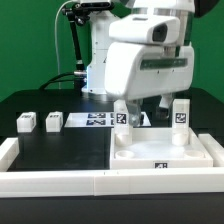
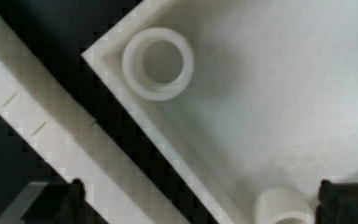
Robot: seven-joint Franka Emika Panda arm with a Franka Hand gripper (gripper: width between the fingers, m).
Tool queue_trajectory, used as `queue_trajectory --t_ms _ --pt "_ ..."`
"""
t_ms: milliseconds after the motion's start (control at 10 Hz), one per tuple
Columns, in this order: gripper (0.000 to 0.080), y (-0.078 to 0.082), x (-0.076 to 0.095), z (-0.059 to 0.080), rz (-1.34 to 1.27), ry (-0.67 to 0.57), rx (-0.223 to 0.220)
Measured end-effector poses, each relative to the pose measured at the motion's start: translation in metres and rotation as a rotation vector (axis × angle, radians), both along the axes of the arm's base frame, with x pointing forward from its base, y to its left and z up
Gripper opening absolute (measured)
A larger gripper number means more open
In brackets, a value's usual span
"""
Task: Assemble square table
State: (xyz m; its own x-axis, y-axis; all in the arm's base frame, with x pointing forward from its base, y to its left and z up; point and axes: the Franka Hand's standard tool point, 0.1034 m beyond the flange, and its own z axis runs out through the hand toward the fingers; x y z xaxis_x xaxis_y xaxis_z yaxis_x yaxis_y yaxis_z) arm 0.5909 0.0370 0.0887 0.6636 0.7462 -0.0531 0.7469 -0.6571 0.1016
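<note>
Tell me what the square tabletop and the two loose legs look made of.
The tabletop looks like white moulded plastic, matte to faintly satin: uniform colour, a soft rounded rim, and a ring socket formed in one piece with it. It could be 3D-printed; can't tell. The loose legs seem to be the same white plastic, with printed black-and-white tags on their faces; too small to judge finish.

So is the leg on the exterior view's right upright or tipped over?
Upright. The leg stands on end at a far corner of the square tabletop, tagged face toward the camera. Whether it is screwed in, cannot tell.
</note>
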Motion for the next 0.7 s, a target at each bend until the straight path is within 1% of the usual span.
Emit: queue_trajectory --t_ms 100,200,500,600,700 --pt "0.0649 0.000 -0.014 0.004 -0.051 0.019 0.001" --pt "0.0649 0.000 -0.018 0.001 -0.051 0.015 0.004" --pt "0.0649 -0.004 -0.018 0.000 -0.056 0.017 0.003" --pt "0.0649 -0.009 -0.018 0.000 -0.056 0.018 0.003" --pt "0.0649 -0.019 -0.018 0.000 -0.080 0.018 0.001"
